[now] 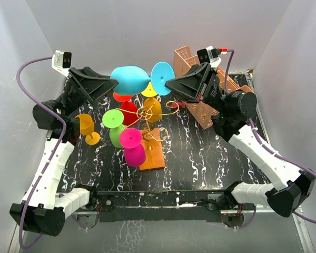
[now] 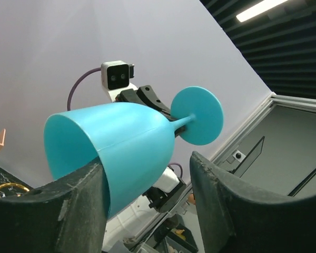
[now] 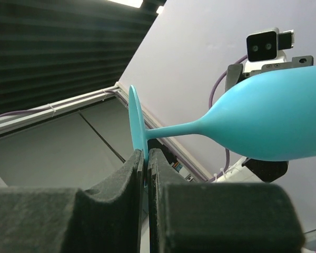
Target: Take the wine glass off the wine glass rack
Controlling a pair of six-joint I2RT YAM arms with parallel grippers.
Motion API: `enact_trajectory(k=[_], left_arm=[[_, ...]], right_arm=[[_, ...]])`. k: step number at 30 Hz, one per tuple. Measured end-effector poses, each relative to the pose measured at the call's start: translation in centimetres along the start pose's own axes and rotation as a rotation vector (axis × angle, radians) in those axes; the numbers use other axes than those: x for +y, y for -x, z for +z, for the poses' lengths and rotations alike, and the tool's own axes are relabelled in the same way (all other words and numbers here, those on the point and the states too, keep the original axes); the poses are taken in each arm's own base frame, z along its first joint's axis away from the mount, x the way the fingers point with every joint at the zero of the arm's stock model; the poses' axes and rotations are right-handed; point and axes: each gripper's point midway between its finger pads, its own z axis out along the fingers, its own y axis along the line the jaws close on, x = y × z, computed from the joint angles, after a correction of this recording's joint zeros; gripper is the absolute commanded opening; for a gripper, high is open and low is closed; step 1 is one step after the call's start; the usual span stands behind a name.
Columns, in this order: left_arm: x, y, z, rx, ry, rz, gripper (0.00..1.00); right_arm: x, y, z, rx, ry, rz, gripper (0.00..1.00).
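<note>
Now the wine glass [image 1: 130, 79] lies level in open air above the wine glass rack [image 1: 145, 112].
Right gripper [image 3: 146, 158] pinches its foot rim; left gripper [image 2: 147, 166] is spread around the bowl's wall at the rim, perhaps with a gap.

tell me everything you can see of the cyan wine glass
The cyan wine glass looks like matte, opaque plastic, one colour all over: a deep rounded bowl, a thin stem and a flat round foot. It lies on its side in the air, beyond the wine glass rack. The right gripper is shut on the foot's rim. The bowl's wall sits between the open left gripper's fingers, one finger inside the bowl, the other outside.
</note>
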Motion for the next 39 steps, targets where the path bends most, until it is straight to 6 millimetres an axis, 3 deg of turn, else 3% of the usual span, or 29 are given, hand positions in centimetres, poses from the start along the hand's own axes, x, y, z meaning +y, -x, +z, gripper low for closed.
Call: enact_trajectory(k=[2, 5, 10, 14, 19, 24, 32, 36, 39], left_arm=[[-0.4, 0.0, -0.1, 0.002, -0.013, 0.013, 0.42], [-0.7, -0.2, -0.1, 0.010, -0.026, 0.017, 0.38], [-0.7, -0.4, -0.2, 0.015, -0.032, 0.018, 0.19], [-1.3, -0.4, -0.3, 0.004, -0.041, 0.025, 0.12], [-2.6, -0.5, -0.8, -0.020, -0.038, 0.097, 0.02], [-3.4, -0.8, -1.3, -0.031, 0.050, 0.215, 0.00], [-3.2, 1.5, -3.0, -0.136, 0.304, 0.461, 0.00], [-2.0, 3.3, -4.9, -0.205, 0.493, 0.548, 0.00], [-0.3, 5.3, -7.5, -0.294, 0.697, 0.578, 0.00]], right_arm=[[-0.1, 0.0, -0.1, -0.003, 0.004, 0.009, 0.08], [0.5, -0.2, -0.3, -0.005, 0.021, 0.008, 0.08], [0.2, -0.2, -0.8, -0.027, 0.012, 0.013, 0.25], [-1.4, 0.7, -1.4, -0.088, -0.050, -0.001, 0.35], [-3.6, 1.9, -2.5, -0.179, -0.187, -0.068, 0.41], [-6.1, 2.4, -4.4, -0.237, -0.367, -0.157, 0.48], [-7.8, 3.5, -7.4, -0.315, -0.560, -0.286, 0.59], [-9.0, 3.8, -8.9, -0.320, -0.651, -0.351, 0.61], [-10.1, 3.7, -9.9, -0.304, -0.716, -0.387, 0.63]])
